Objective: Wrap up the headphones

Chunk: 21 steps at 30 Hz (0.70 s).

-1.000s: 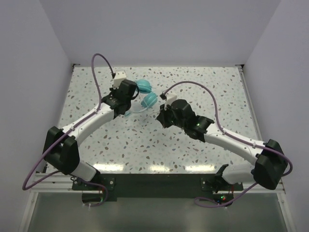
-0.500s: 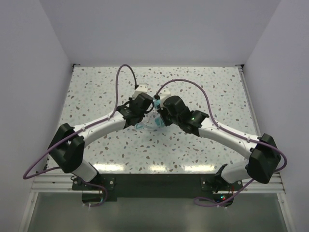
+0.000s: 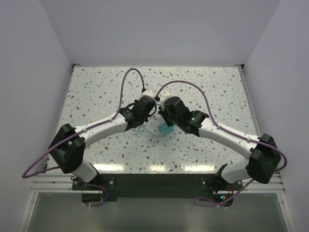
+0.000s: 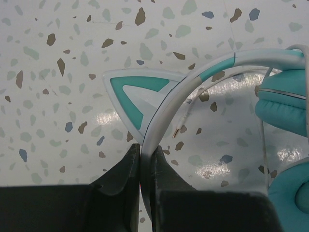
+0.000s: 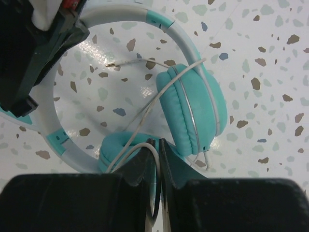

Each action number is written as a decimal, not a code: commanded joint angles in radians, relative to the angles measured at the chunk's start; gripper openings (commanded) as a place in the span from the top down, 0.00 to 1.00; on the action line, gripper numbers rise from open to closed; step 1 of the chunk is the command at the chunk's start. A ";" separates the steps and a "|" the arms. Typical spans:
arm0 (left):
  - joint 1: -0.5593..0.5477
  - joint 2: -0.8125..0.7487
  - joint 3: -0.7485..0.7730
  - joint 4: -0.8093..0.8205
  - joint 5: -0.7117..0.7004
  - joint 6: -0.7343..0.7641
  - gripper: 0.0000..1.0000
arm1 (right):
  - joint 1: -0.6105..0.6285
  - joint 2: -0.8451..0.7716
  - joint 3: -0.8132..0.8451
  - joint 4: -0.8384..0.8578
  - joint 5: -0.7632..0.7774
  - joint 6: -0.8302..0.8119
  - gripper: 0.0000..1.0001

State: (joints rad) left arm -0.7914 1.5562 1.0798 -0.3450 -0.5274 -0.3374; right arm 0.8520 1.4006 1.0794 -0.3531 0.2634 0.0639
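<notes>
The headphones (image 3: 164,129) are at the middle of the speckled table (image 3: 96,92); two round teal ear cups (image 5: 190,108) sit close together; the pale headband (image 4: 169,101), with a pointed teal cat ear (image 4: 130,92), is pinched in the left gripper (image 4: 145,154); the thin pale cable (image 5: 145,108) loops loosely over the cups, its plug (image 4: 177,129) free.

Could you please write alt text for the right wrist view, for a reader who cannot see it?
The right gripper pinches the thin pale cable of the headphones above their teal ear cups, against a speckled table. At upper left, the left gripper clamps the headband.
</notes>
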 commanded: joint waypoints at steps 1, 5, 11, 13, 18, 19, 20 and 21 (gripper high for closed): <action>-0.017 -0.036 -0.015 0.026 0.046 0.040 1.00 | -0.005 -0.031 0.062 0.039 0.062 -0.022 0.88; -0.023 -0.056 -0.026 0.020 0.061 0.046 1.00 | -0.018 -0.041 0.056 0.037 0.063 -0.024 0.86; -0.031 -0.088 -0.050 0.026 0.096 0.049 1.00 | -0.039 -0.049 0.057 0.026 0.048 -0.032 0.85; -0.034 -0.100 -0.060 0.026 0.105 0.049 1.00 | -0.054 -0.046 0.059 0.020 0.040 -0.036 0.85; -0.049 -0.128 -0.080 0.032 0.147 0.060 1.00 | -0.135 -0.045 0.063 0.019 -0.036 -0.032 0.85; -0.051 -0.131 -0.078 0.032 0.153 0.061 1.00 | -0.151 -0.040 0.070 0.017 -0.074 -0.029 0.85; -0.055 -0.133 -0.081 0.032 0.164 0.063 1.00 | -0.166 -0.037 0.073 0.019 -0.094 -0.024 0.85; -0.058 -0.139 -0.083 0.034 0.165 0.063 1.00 | -0.189 -0.035 0.074 0.019 -0.111 -0.019 0.85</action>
State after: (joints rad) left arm -0.8322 1.4765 0.9970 -0.3691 -0.4145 -0.2901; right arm 0.7273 1.3975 1.0988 -0.3523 0.2333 0.0433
